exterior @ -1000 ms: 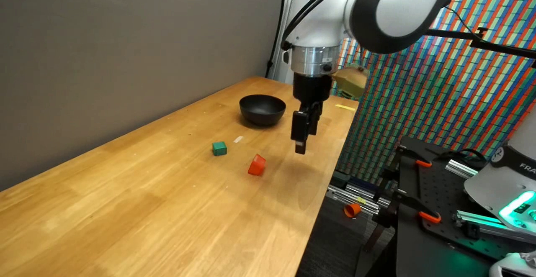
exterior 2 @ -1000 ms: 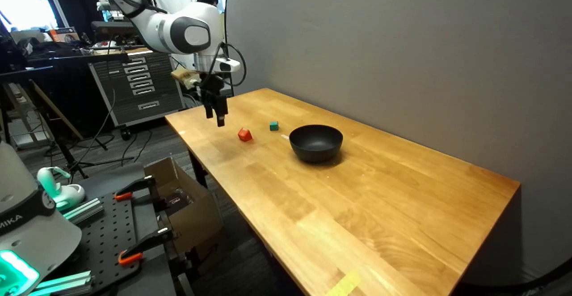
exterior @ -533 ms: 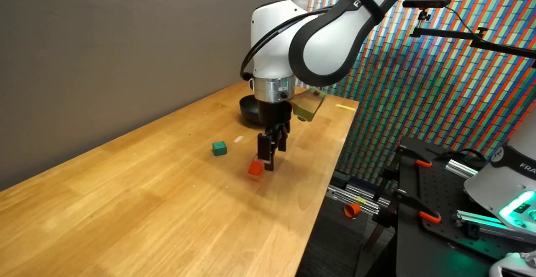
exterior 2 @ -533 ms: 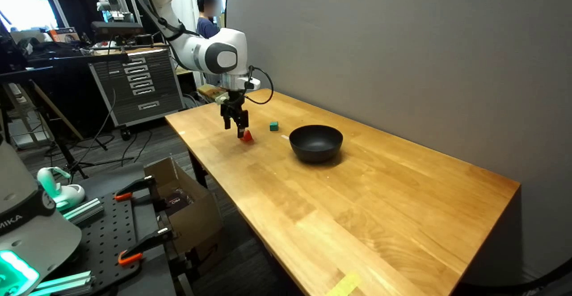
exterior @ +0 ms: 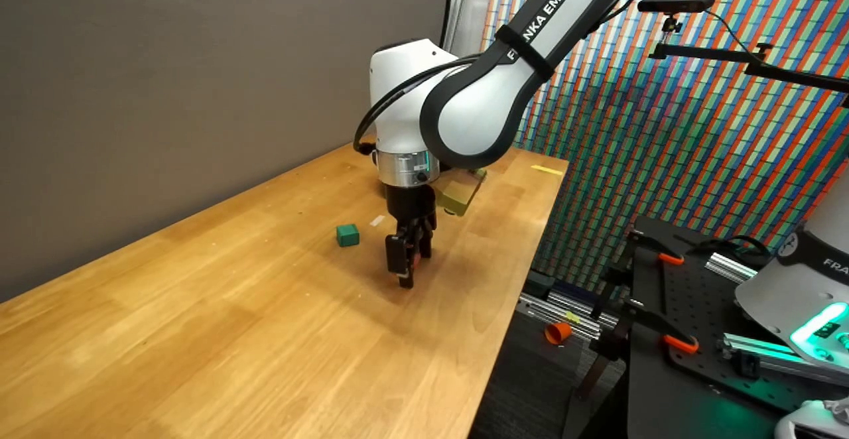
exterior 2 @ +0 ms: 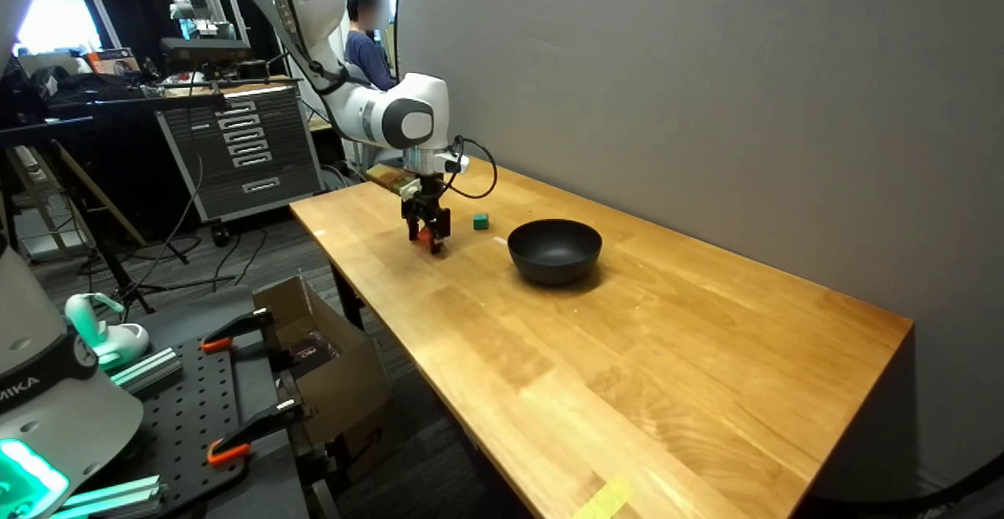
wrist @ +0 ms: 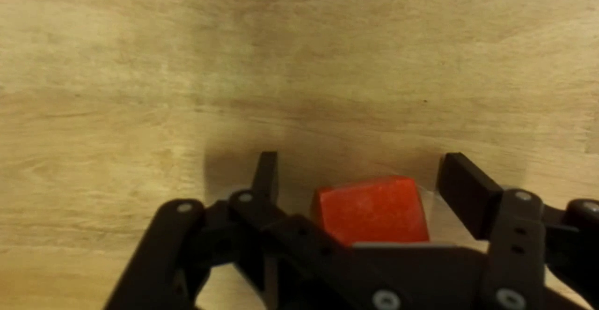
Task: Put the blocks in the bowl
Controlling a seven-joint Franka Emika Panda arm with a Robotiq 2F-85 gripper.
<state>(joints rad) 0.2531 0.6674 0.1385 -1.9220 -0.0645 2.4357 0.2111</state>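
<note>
The red block (wrist: 374, 209) stands on the wooden table between the two fingers of my open gripper (wrist: 358, 174). A gap shows on each side of it in the wrist view, so neither finger touches it. In both exterior views the fingers are down close to the table, and only small parts of the red block (exterior 2: 424, 237) show between them. The green block (exterior: 347, 235) lies on the table a little way from the gripper and also shows in an exterior view (exterior 2: 481, 222). The black bowl (exterior 2: 549, 270) stands upright, with no block visible in it. The arm mostly hides it in an exterior view.
The wooden table (exterior 2: 667, 362) runs along a grey wall (exterior 2: 706, 111). A small pale tape piece (exterior: 377, 221) lies near the green block. Yellow tape (exterior 2: 608, 497) marks a table end. Beside the table is the robot's black base stand (exterior 2: 188, 393).
My gripper has come down and across the table, and its open fingers now stand on either side of the red block. The green block and bowl have not moved.
</note>
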